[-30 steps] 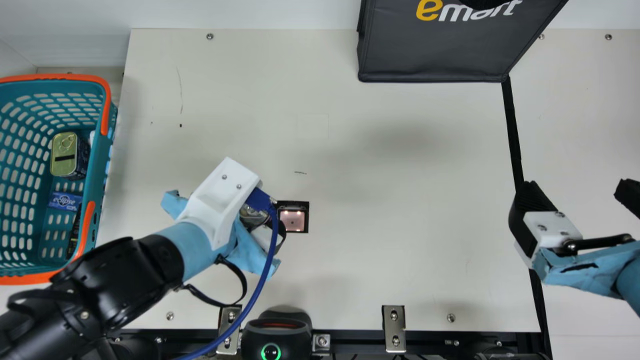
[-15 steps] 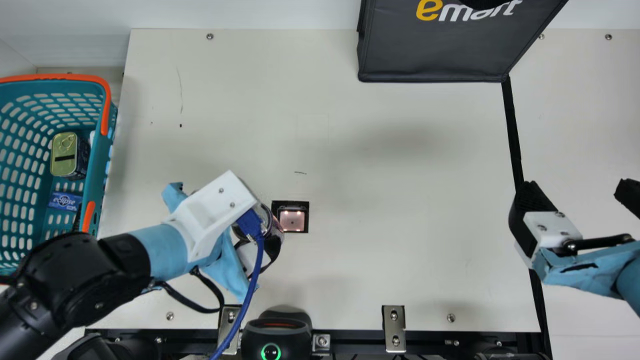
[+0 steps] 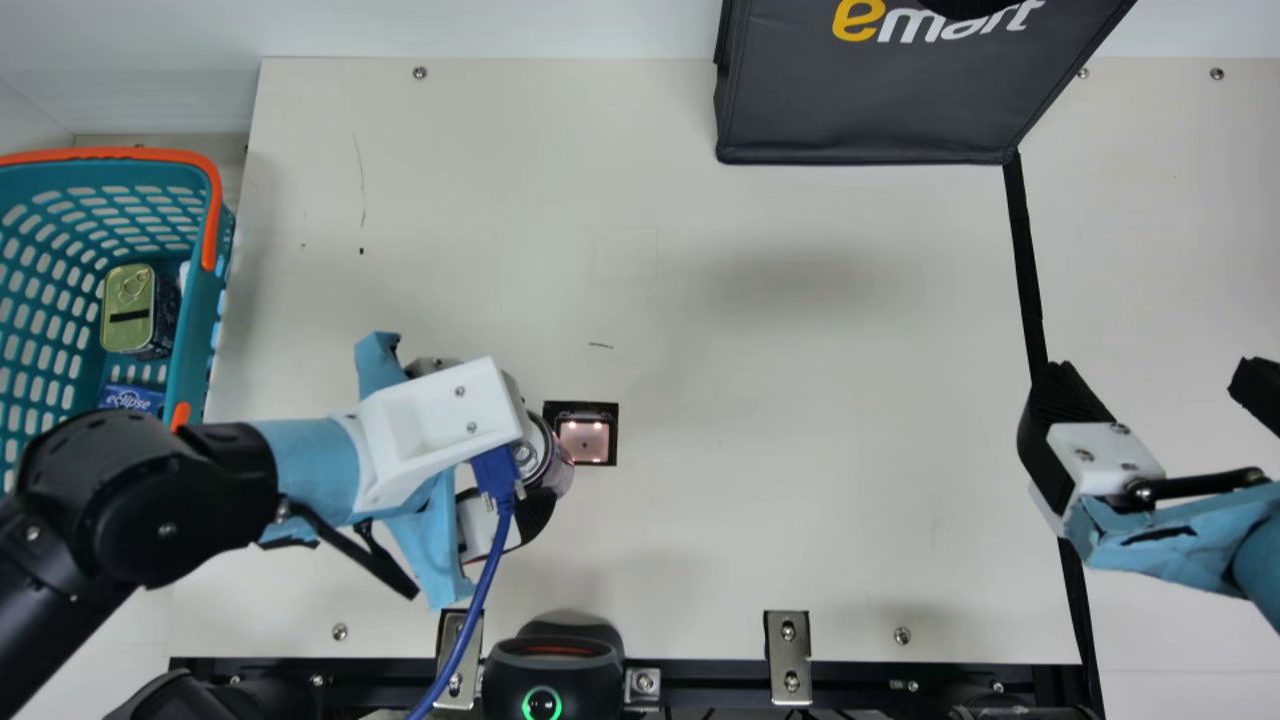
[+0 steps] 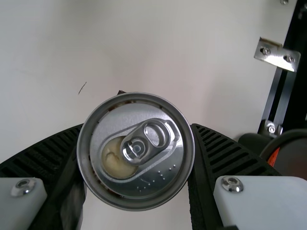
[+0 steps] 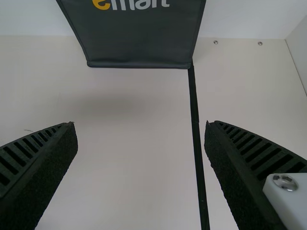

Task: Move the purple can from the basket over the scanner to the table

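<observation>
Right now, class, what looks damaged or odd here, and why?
The can in the left hand: its mouth looks open and plugged with something cream-coloured, with brownish specks near the rim, unlike a fresh sealed drink.

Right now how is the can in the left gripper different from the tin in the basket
The can has a round lid, while the tin has an oblong one with rounded corners. The can's lid is silver; the tin's is gold. The can is held between the fingers of the left gripper, whereas the tin sits in the basket. Both have a pull tab on the lid.
</observation>
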{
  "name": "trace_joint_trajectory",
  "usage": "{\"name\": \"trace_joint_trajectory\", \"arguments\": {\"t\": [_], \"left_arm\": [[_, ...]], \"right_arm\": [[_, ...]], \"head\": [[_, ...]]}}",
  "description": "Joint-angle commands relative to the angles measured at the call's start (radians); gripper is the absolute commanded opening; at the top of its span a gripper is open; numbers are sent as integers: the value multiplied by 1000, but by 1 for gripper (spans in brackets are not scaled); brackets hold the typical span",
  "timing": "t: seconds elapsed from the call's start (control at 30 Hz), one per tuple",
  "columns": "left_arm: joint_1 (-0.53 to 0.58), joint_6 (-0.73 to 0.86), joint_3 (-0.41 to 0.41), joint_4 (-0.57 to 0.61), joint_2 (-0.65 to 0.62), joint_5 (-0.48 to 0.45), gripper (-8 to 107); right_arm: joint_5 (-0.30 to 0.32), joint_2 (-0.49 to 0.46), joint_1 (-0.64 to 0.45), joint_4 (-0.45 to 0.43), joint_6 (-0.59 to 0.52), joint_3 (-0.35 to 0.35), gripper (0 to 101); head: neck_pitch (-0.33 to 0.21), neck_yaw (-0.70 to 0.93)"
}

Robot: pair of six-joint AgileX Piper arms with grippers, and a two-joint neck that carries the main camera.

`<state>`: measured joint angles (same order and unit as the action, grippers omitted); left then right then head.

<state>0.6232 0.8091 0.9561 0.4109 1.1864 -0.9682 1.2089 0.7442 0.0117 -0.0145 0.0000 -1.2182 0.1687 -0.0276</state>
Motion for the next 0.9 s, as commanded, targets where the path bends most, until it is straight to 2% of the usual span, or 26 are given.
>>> {"name": "trace_joint_trajectory", "arguments": {"t": [0.0, 0.4, 0.87], "left_arm": [[-19, 111, 4, 23, 11, -13, -8], [-103, 312, 24, 132, 99, -55, -8], [-126, 365, 32, 179, 190, -39, -8]], "right_arm": [[0, 0, 0, 0, 0, 0, 95], [0, 0, 0, 0, 0, 0, 95], [0, 0, 0, 0, 0, 0, 95]], "head": [[-30, 0], [-30, 0], [-30, 0]]}}
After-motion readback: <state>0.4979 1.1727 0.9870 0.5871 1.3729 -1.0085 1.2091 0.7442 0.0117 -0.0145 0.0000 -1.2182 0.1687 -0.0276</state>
